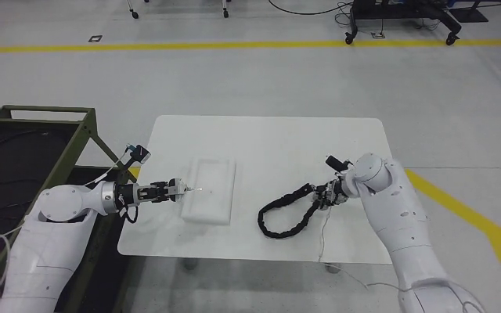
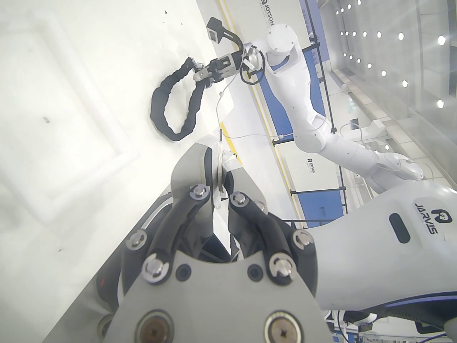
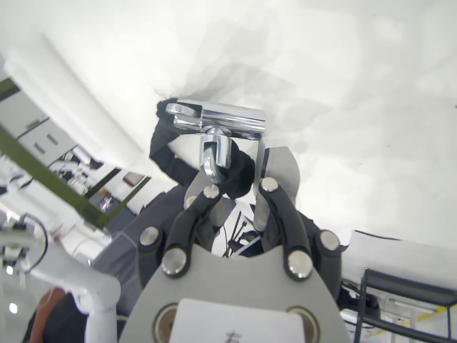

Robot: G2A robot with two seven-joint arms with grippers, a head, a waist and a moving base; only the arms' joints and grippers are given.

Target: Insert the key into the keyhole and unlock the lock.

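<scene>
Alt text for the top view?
The left gripper holds a key at the edge of a white tray; the right gripper grips the lock of a black cable loop on a white table.

Both arms reach inward over the counter (image 1: 274, 133), left gripper (image 1: 178, 188) jaws pinching a key (image 1: 194, 189), right gripper (image 1: 322, 196) clamped on the lock (image 3: 221, 119).

My left claw (image 1: 182, 188) pinches the key (image 1: 195, 189), whose tip pokes out ahead of it over the nearest edge of the white tray (image 1: 215, 176). Well apart across the table (image 1: 266, 133), my right claw (image 1: 320, 196) grips one end of the lock (image 1: 275, 222), whose black sleeved loop lies just in front of that claw.
</scene>
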